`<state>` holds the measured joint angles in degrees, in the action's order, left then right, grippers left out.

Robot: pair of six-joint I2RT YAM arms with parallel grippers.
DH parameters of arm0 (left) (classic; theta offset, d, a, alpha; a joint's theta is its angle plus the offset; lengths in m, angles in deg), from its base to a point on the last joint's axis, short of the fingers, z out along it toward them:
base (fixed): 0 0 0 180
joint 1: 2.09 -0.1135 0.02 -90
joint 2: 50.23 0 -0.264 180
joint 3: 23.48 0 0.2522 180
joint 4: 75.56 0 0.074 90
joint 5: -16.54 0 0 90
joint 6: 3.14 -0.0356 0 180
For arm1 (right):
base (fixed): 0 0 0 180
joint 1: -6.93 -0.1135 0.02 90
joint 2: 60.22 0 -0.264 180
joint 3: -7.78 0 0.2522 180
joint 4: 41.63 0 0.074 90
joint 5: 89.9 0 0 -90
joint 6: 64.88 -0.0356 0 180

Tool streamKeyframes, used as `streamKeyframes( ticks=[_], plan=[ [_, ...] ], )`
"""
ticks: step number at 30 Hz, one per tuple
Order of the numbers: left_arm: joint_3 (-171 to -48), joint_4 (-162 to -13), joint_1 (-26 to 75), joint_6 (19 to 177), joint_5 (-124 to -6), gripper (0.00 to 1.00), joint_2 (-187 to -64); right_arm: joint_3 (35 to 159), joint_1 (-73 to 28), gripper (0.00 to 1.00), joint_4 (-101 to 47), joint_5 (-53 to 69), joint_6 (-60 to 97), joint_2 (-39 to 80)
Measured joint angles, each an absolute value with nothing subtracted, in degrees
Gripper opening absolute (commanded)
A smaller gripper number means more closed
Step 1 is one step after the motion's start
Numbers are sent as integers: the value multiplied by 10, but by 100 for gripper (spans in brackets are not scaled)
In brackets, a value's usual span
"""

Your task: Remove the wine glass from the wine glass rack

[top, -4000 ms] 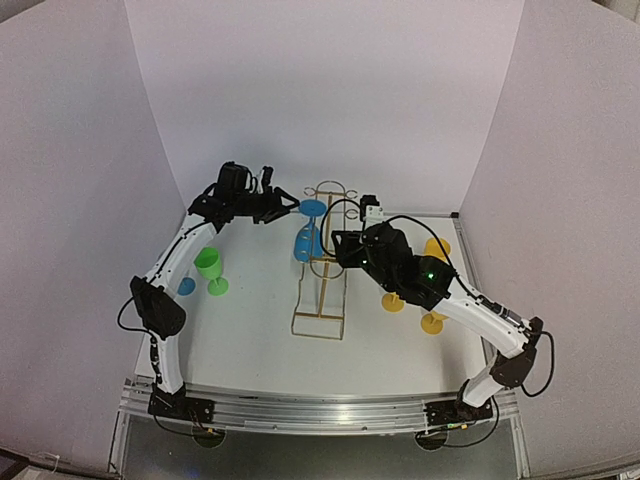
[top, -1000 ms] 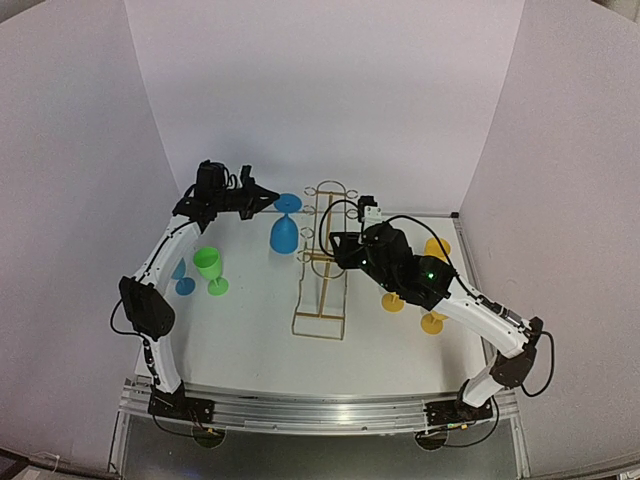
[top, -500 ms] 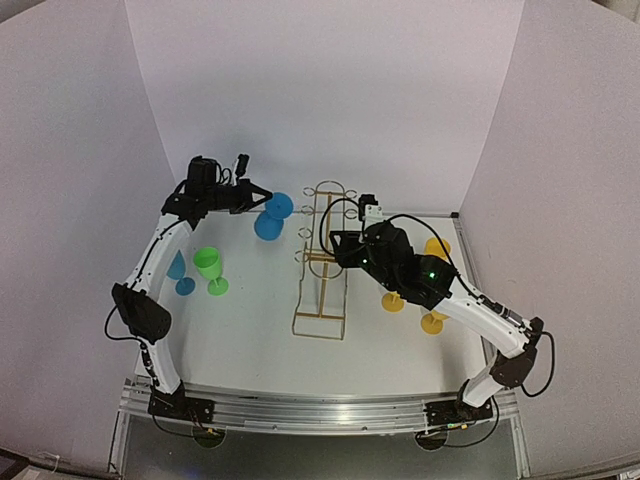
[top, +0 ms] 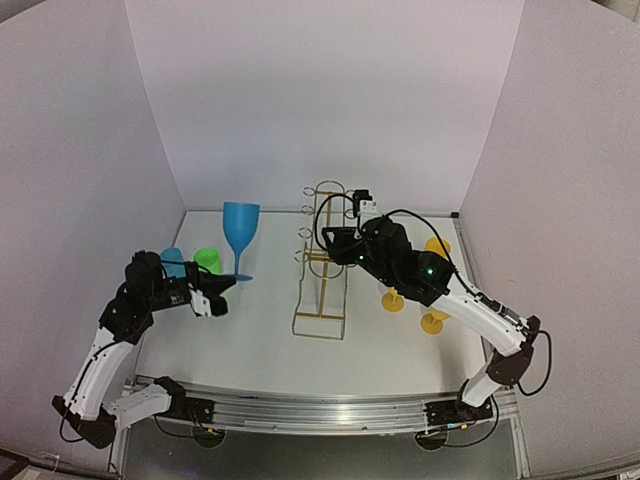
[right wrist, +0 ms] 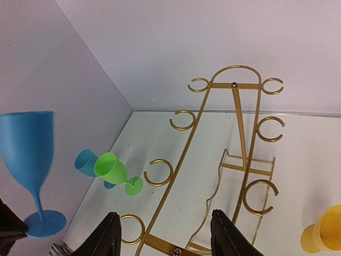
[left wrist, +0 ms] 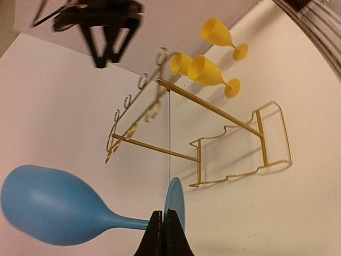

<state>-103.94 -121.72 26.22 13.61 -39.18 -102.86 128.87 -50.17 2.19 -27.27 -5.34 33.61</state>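
Note:
My left gripper (top: 226, 284) is shut on the foot rim of a blue wine glass (top: 240, 224). It holds the glass upright above the left side of the table, well clear of the rack. In the left wrist view the shut fingertips (left wrist: 162, 234) pinch the foot of the glass (left wrist: 175, 198). The gold wire wine glass rack (top: 322, 262) stands mid-table with its ring loops empty. It also shows in the right wrist view (right wrist: 234, 122). My right gripper (top: 328, 242) is open and empty and hovers over the rack's upper part (right wrist: 168, 234).
A green glass (top: 208, 262) and a small blue glass (top: 172, 262) stand at the left, just behind my left gripper. Three yellow glasses (top: 437, 247) stand to the right of the rack. White walls enclose the table on three sides.
My left arm has carried the blue glass away from the rack, leftwards and towards the near edge, and turned it upright. My right gripper has stayed over the rack.

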Motion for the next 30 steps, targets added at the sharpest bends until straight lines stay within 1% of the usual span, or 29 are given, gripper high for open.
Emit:
streamKeyframes(
  ticks=[3, 5, 8, 11, 14, 18, 23, 24, 26, 30],
  plan=[
    [-909, -1177, 262, -35, -389, 0, -968, 1312, -501, 74, 23, -241, -49, 356],
    [-844, -1150, 262, -112, -386, 0, -948, 1336, -500, 78, 22, -208, -47, 377],
    [-773, -1115, 262, -186, -382, 0, -931, 1370, -500, 79, 23, -149, -43, 409],
    [-730, -1075, 262, -226, -374, 0, -915, 1400, -501, 77, 23, -89, -45, 444],
    [-707, -1035, 262, -246, -368, 0, -903, 1423, -503, 72, 37, -49, -51, 474],
    [-695, -1006, 262, -259, -360, 0, -898, 1449, -506, 61, 58, -9, -58, 506],
    [-694, -982, 262, -264, -360, 0, -900, 1484, -507, 59, 81, 35, -62, 529],
    [-694, -977, 262, -265, -360, 0, -902, 1491, -508, 58, 84, 43, -62, 532],
    [-694, -969, 262, -268, -362, 0, -906, 1499, -509, 48, 91, 54, -62, 538],
    [-694, -966, 262, -272, -363, 0, -918, 1505, -510, 20, 102, 63, -59, 542]
  ],
)
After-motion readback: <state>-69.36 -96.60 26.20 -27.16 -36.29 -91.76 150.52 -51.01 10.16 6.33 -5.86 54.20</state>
